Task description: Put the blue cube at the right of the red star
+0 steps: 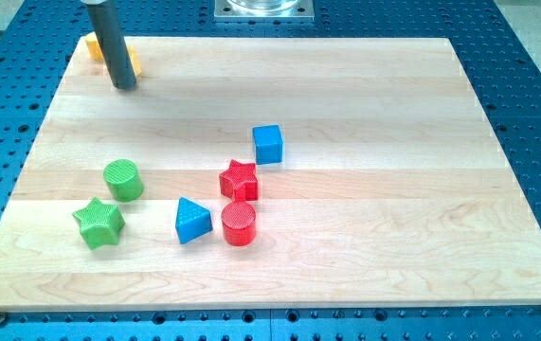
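The blue cube sits on the wooden board, just above and to the right of the red star, close to it but apart. My tip rests on the board at the view's top left, far from both blocks. It stands beside a yellow block that the rod partly hides.
A red cylinder lies just below the red star. A blue triangle is to its left. A green cylinder and a green star sit at the left. The board's edges drop to a blue perforated table.
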You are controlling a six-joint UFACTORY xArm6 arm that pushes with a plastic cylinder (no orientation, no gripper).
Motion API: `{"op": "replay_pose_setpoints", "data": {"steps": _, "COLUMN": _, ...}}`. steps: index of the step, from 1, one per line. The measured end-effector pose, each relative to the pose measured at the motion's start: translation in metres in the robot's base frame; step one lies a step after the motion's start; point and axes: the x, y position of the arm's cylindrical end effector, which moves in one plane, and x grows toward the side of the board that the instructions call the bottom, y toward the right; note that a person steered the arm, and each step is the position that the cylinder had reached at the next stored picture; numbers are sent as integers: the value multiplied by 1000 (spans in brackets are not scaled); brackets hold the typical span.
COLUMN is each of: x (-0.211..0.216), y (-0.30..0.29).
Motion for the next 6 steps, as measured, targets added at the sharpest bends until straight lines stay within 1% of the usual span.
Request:
{"op": "replay_pose_setpoints", "data": {"steps": 1, "x": 26, "y": 73}}
{"op": "replay_pose_setpoints", "data": {"steps": 2, "x": 39, "y": 214}}
{"op": "replay_pose_setpoints", "data": {"steps": 3, "x": 58, "y": 219}}
{"op": "replay_pose_setpoints", "data": {"steps": 4, "x": 113, "y": 183}}
{"op": "replay_pose_setpoints", "data": {"steps": 5, "x": 158, "y": 209}}
{"op": "replay_pose_setpoints", "data": {"steps": 6, "x": 149, "y": 170}}
